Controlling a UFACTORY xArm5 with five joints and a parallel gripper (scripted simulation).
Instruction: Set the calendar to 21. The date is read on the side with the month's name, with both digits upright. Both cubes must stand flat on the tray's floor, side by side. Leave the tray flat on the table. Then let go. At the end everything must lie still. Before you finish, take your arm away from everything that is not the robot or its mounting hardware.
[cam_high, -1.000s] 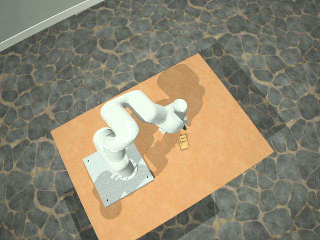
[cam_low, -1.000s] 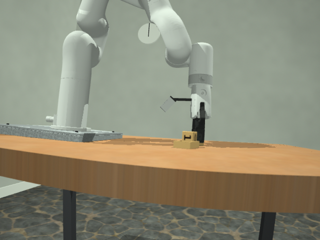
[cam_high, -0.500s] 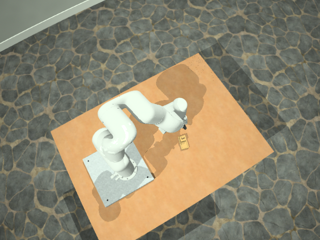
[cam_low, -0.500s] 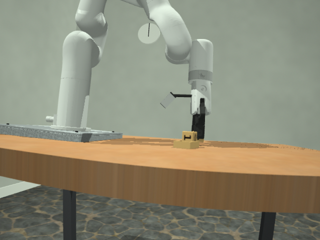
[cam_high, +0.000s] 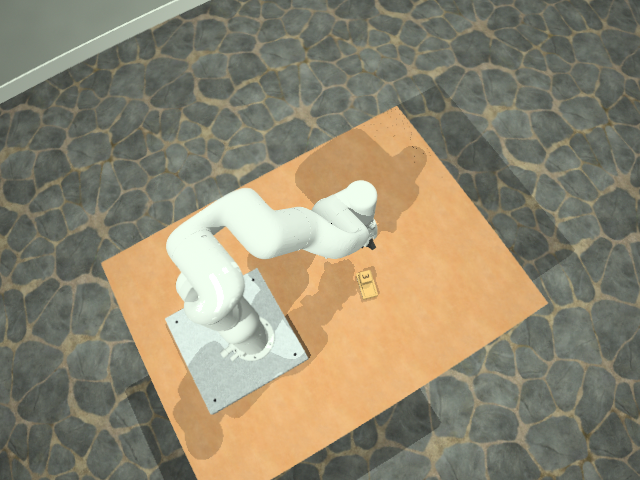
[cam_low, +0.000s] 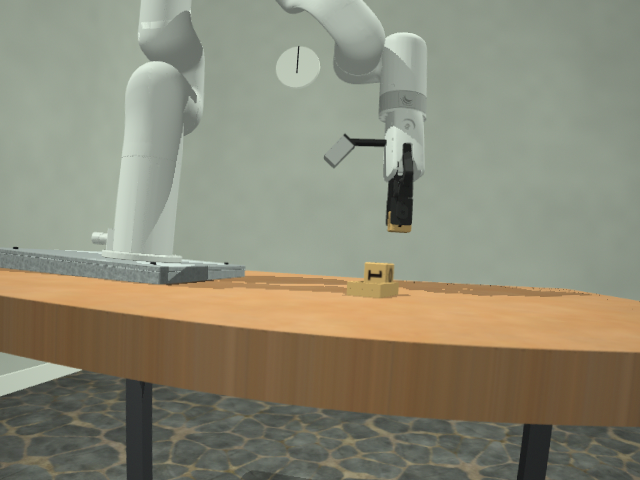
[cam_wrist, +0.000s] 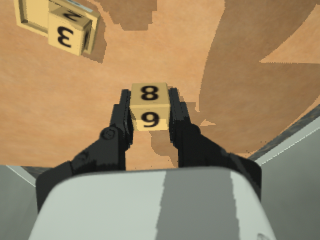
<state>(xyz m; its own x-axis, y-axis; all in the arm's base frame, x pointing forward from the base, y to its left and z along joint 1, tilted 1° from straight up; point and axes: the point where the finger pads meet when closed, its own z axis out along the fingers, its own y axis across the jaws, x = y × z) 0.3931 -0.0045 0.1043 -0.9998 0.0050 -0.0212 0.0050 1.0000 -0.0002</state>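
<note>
My gripper (cam_wrist: 150, 100) is shut on a wooden number cube (cam_wrist: 149, 106) whose faces toward the wrist camera read 8 and 9. In the exterior view the held cube (cam_low: 399, 226) hangs well above the table, up and to the right of the tray (cam_low: 372, 288). The tray (cam_high: 368, 285) lies flat on the table. One cube (cam_low: 378, 271) stands in it. In the wrist view that cube (cam_wrist: 71, 30) shows a 3 and a 2 at the top left. From above, the arm hides the held cube.
The robot's grey base plate (cam_high: 235, 343) sits on the table at the near left of the tray. A small grey camera block (cam_low: 338, 150) sticks out from the wrist. The table edges are far from the tray.
</note>
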